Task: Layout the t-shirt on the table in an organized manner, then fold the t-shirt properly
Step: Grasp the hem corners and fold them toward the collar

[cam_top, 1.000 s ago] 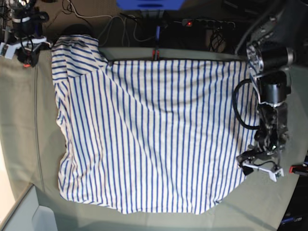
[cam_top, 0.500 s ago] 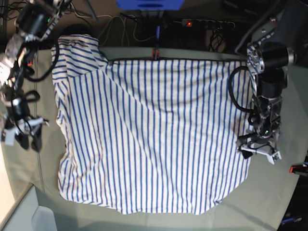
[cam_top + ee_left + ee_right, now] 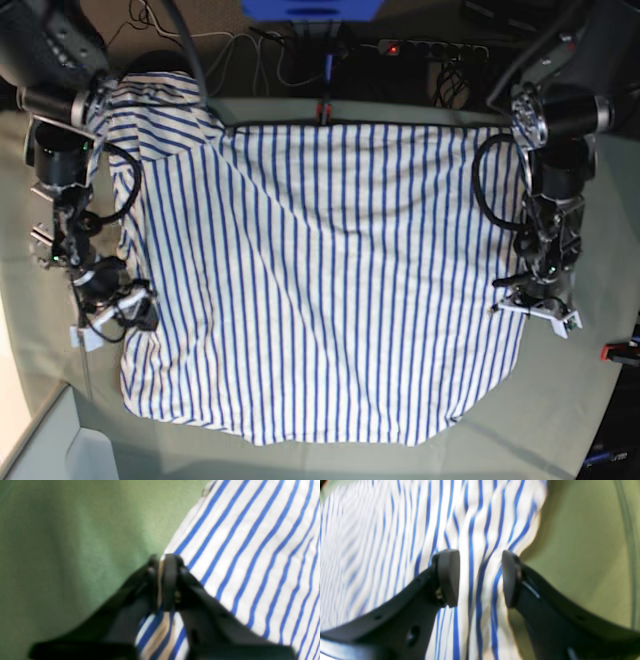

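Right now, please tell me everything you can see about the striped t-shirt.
The t-shirt is white soft fabric with thin blue stripes. It lies spread across the green table, mostly flat, with a diagonal crease and a rumpled sleeve at the far corner. The left end effector is pinched shut on one side edge. The right end effector is open, straddling the wrinkled opposite edge.

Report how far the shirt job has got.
Done: the t-shirt lies spread mostly flat on the table. In hand: the left hand is shut on one side edge; the right hand is open, straddling the opposite edge. Left: no fold is visible yet.
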`<state>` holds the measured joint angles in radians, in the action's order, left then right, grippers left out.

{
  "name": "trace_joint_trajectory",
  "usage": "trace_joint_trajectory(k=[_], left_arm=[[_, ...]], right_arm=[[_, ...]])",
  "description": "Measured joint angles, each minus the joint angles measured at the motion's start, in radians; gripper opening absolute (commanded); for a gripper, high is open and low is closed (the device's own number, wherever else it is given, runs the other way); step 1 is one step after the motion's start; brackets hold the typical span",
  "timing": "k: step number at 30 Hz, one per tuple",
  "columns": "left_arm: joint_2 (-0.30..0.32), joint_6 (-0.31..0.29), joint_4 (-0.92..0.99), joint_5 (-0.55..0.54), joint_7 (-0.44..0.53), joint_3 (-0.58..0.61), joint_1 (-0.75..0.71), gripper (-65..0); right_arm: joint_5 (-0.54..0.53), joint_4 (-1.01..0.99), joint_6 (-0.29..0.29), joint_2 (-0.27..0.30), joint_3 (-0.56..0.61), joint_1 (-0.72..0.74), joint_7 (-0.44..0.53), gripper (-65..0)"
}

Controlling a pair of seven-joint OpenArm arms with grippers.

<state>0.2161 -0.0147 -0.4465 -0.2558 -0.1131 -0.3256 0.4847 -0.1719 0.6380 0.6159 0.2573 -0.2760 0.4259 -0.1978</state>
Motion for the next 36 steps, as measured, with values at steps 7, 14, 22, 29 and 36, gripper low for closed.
trace_joint_trajectory(k=[7,14,22,29,36], left_arm=[[0.0,0.0,-0.075,0.0,-0.024,0.0,-0.04,-64.9],[0.002,0.012,-0.423,0.0,-0.227,-0.005,-0.181,-64.9],[-0.008,0.014,-0.669,0.002,-0.363,-0.004,-0.359,-64.9],[-0.039,-0.001,-0.921,-0.006,-0.355,0.001,-0.542,-64.9],[-0.039,0.01,-1.098,-0.003,-0.368,0.002,-0.75,-64.9]], right_arm=[[-0.001,0.002,-0.108,-0.003,0.153,-0.026,0.007,-39.2],[-0.009,0.004,-0.123,-0.002,0.167,-0.04,0.004,-65.0],[-0.013,0.557,-0.125,0.016,0.097,-0.433,-0.001,-65.0],[-0.016,0.8,-0.13,-0.101,-0.153,-0.635,0.003,-65.0],[-0.009,0.793,-0.127,-0.124,-0.224,-0.692,0.0,-65.0]])
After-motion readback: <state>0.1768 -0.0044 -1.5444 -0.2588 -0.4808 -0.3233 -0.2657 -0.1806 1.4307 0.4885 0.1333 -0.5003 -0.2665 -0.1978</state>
